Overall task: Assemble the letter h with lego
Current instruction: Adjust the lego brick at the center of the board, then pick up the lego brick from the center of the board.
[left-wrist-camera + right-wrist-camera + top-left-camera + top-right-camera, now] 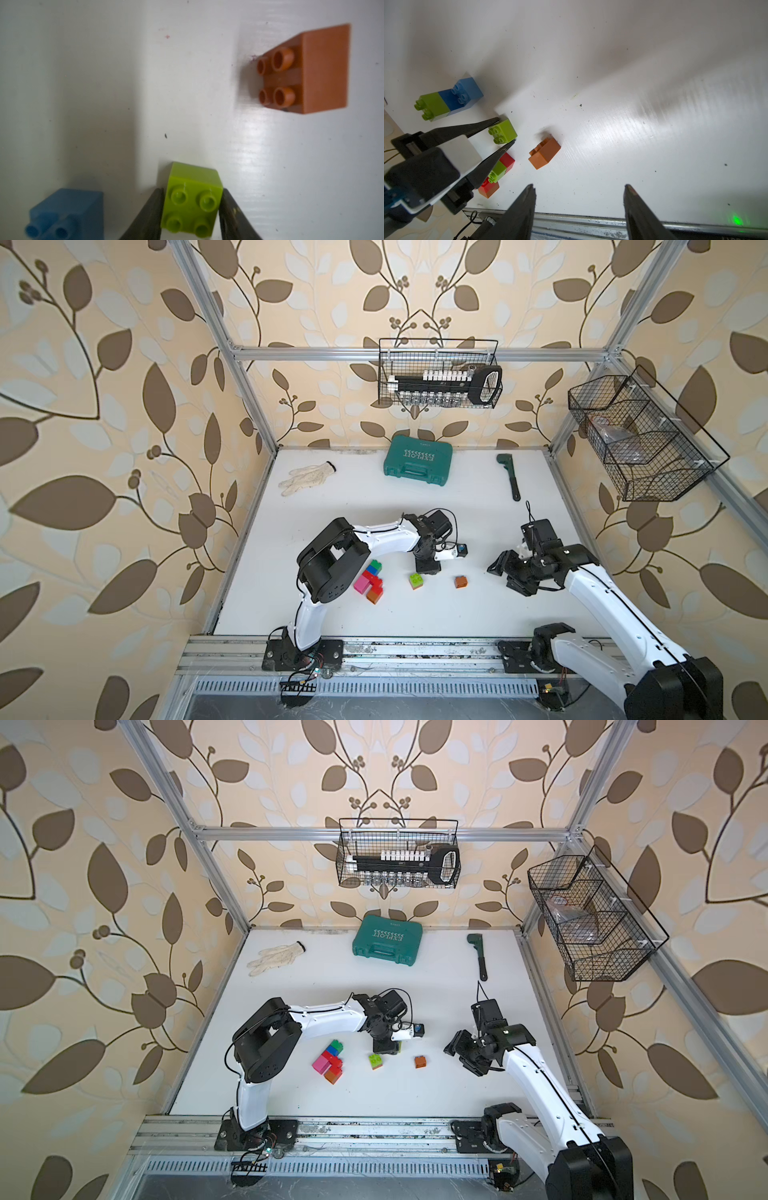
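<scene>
Lime brick (193,176) on white tabletop (612,83), flanked closely by left end effector (506,131) jaws, cannot tell whether clamped, right end effector (579,185) wide apart, orange brick (545,153) near it, not touching

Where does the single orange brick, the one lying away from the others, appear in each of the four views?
In both top views: the orange brick lies alone, right of the lime brick in front of the left gripper.
Left wrist view: the orange brick lies apart from the lime brick between the jaws.
Right wrist view: it lies beside the lime brick, not touching.
Shared landmark: the left gripper.
</scene>
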Controlling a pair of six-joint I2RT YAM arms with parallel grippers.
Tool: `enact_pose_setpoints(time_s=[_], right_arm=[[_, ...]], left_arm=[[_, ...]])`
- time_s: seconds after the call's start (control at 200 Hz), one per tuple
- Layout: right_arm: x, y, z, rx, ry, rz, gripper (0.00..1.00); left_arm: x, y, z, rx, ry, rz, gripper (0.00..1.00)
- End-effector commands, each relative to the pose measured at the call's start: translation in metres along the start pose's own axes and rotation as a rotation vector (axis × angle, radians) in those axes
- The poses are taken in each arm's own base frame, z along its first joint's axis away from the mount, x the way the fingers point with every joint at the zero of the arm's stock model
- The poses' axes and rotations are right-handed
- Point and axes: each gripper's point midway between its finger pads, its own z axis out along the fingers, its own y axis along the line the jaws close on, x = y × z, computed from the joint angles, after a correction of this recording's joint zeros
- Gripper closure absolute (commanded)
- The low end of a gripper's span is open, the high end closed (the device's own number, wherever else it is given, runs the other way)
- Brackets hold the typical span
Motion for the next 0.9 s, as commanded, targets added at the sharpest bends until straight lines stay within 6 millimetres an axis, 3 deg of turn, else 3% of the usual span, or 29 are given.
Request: enact_pose_setpoints(time_s=[0.0, 0.225, 0.39, 0.51, 0.68, 0.895], right_arm=[[0.011, -0.011, 0.000, 0.058, 0.040, -0.023, 0.36], [0.034, -0.008, 0.005, 0.124, 0.041, -0.037, 0.35], [0.052, 0.015, 0.023, 0.138, -0.003, -0.009, 0.34], [0.049, 0.021, 0.037, 0.203, -0.035, 0.049, 0.33], [0.041, 0.050, 0.051, 0.121, -0.076, 0.170, 0.32], [0.027, 0.046, 0.059, 0.164, -0.174, 0.298, 0.29]], left_arm=[[-0.004, -0.007, -0.005, 0.026, 0.008, -0.004, 0.46], [-0.018, -0.017, -0.040, 0.080, -0.083, -0.016, 0.34], [-0.020, -0.012, -0.073, 0.147, -0.168, -0.085, 0.32], [-0.018, -0.003, -0.097, 0.184, -0.254, -0.131, 0.30], [-0.017, 0.008, -0.125, 0.186, -0.358, -0.182, 0.27], [-0.015, 0.021, -0.142, 0.134, -0.410, -0.195, 0.23]])
